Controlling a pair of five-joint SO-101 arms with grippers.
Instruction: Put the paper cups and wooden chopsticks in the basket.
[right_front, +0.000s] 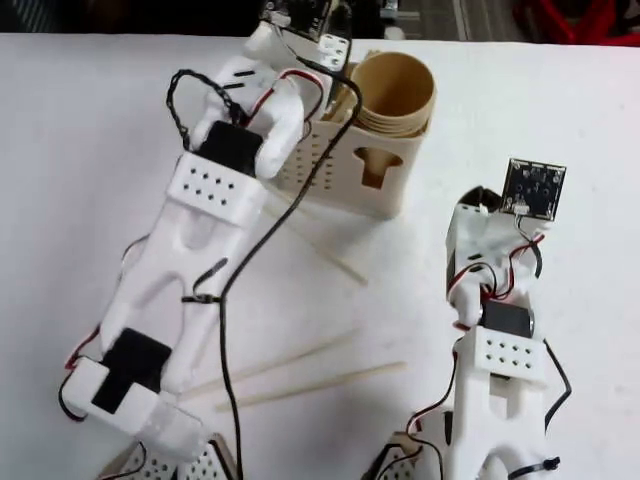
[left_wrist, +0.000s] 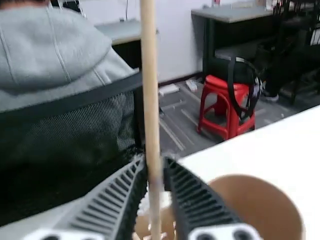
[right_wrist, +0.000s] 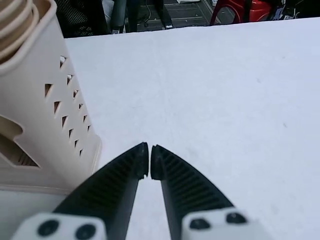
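Your left gripper (left_wrist: 155, 182) pinches a wooden chopstick (left_wrist: 149, 75) upright, its lower end pointing down toward the basket (right_front: 400, 200) beside the paper cups (right_front: 395, 90); your right gripper (right_wrist: 149, 161) rests closed, empty.

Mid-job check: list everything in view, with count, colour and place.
basket: one, beige, far middle of the white table
paper cups: stack, number unclear, tan, in the basket
loose chopsticks: four, pale wood, on the table between the arms
held chopstick: one, pale wood, upright over the basket, beside the cups
stool: one, red, floor beyond the table
left end effector: black, shut on the held chopstick
right end effector: black, shut, empty, beside the basket
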